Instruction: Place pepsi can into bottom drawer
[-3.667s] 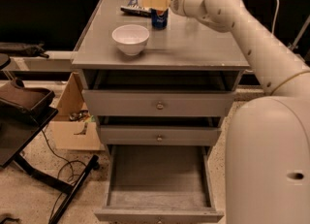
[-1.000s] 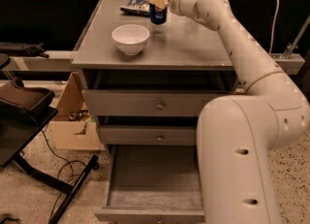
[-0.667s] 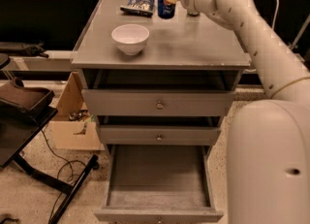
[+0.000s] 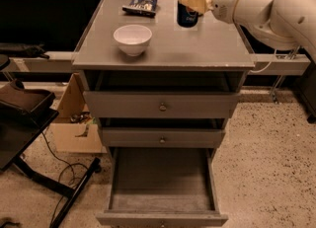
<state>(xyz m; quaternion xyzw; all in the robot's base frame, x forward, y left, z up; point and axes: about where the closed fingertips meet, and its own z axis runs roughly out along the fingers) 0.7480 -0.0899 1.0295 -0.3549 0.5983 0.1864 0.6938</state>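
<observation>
From where I stand, the white arm reaches in from the right, over the back right corner of the worktop (image 4: 197, 49). Its claw (image 4: 189, 0) is clamped around the pepsi can (image 4: 186, 17), with one pale finger (image 4: 193, 1) lying across the front of the can's upper half. The can is held upright near the back edge, right of the middle, and its base is well clear of the surface. A white bowl (image 4: 132, 38) sits left of the middle, well apart from the can, and a dark snack bag (image 4: 142, 2) lies behind it by the back edge. Below the front edge, the two shallow drawers are shut. The bottom drawer (image 4: 163, 177) is pulled out, showing its grey floor. A cardboard box (image 4: 74, 123) sits on the floor to the left.
</observation>
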